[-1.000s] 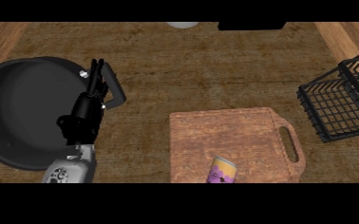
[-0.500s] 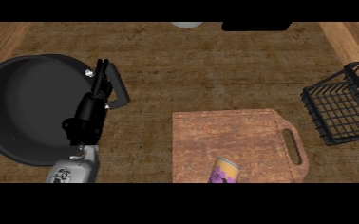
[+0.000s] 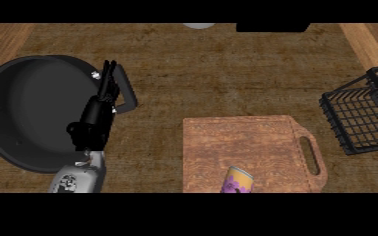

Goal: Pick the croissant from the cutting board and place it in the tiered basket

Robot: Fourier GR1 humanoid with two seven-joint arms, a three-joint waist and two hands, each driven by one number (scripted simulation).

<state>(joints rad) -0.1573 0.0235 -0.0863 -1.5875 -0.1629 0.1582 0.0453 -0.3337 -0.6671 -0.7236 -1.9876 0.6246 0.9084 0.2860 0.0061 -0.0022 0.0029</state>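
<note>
A wooden cutting board point(image 3: 251, 145) lies at the lower middle of the counter, its handle to the right. On its near edge lies a small purple and yellow can-like thing point(image 3: 238, 181); I see no croissant shape. The black wire tiered basket point(image 3: 356, 116) shows partly at the right edge. My left hand point(image 3: 96, 117) stands open at the left, fingers straight and pointing away, over the rim of a black pan. It holds nothing and is far from the board. My right hand is out of view.
A large black pan point(image 3: 40, 110) fills the left side, its short handle point(image 3: 125, 91) beside my left hand. A white object point(image 3: 198, 25) and a black object point(image 3: 273, 27) sit at the far edge. Wooden strips border the brown countertop.
The whole scene has slid slightly right in the view, pushing the basket further toward the edge. The left hand keeps its upright pose over the pan's rim.
</note>
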